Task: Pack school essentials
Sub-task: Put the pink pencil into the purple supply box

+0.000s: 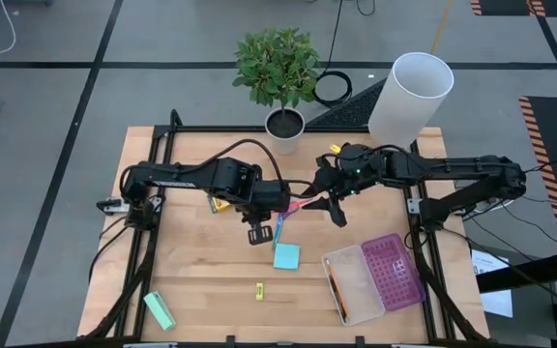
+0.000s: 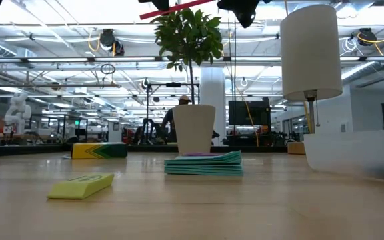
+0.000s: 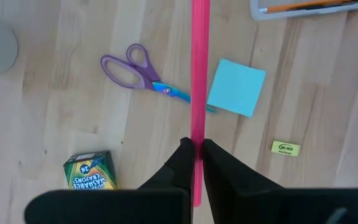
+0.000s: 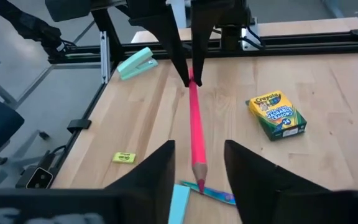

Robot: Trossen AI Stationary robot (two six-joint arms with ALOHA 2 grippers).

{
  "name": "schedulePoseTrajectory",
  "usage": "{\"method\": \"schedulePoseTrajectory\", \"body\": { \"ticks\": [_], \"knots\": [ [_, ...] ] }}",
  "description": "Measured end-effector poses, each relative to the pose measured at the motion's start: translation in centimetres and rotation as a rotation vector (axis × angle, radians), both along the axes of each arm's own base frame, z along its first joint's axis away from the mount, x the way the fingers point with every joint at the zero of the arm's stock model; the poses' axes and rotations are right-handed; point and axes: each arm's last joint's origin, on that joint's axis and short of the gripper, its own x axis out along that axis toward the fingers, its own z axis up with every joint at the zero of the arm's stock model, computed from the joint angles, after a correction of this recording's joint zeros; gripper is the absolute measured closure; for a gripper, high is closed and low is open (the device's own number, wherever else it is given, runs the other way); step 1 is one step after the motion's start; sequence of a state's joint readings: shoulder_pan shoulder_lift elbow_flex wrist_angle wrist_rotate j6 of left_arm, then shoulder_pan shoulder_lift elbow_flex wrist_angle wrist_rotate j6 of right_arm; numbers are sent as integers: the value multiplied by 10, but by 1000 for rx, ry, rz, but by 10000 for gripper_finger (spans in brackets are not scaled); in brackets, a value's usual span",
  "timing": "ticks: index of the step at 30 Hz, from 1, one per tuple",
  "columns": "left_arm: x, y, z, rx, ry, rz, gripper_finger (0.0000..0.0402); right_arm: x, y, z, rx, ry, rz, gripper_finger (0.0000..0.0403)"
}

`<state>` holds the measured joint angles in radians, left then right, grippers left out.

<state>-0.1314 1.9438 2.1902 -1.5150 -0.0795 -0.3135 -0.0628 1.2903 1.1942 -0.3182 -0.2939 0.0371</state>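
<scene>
Wooden desk (image 1: 201, 261) in a workshop hall, plant pot (image 1: 284, 126) and white cylinder (image 1: 410, 95) at the far edge. Left gripper (image 3: 194, 155) above desk centre, clamped on one end of red pencil (image 3: 199, 74), held level in the air. Right gripper (image 4: 196, 163) at the pencil's tip, fingers partly open, not touching. Under them: scissors (image 3: 143, 71), blue pad (image 3: 236, 87), crayon box (image 3: 91, 170) toward the far-left. Yellow piece (image 1: 258, 290) and mint block (image 1: 160, 310) by the near edge. Open case (image 1: 375, 278) near-right, orange pencil (image 1: 336, 287) inside
</scene>
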Motion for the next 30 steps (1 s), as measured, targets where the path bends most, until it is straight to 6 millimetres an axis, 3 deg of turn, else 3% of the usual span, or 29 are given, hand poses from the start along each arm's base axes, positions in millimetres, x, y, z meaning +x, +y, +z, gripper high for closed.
{"method": "schedulePoseTrajectory", "body": {
  "ticks": [15,22,25,30],
  "knots": [
    [0,0,0,-4,-1,14,378,0,0,0,2,1,-1,381],
    [0,0,0,-12,-3,38,375,0,0,0,9,3,-6,377],
    [0,-1,0,-38,-1,43,352,0,0,0,29,8,-16,370],
    [-2,-1,0,-69,18,102,271,-5,0,2,61,23,-34,380]
  ]
}}
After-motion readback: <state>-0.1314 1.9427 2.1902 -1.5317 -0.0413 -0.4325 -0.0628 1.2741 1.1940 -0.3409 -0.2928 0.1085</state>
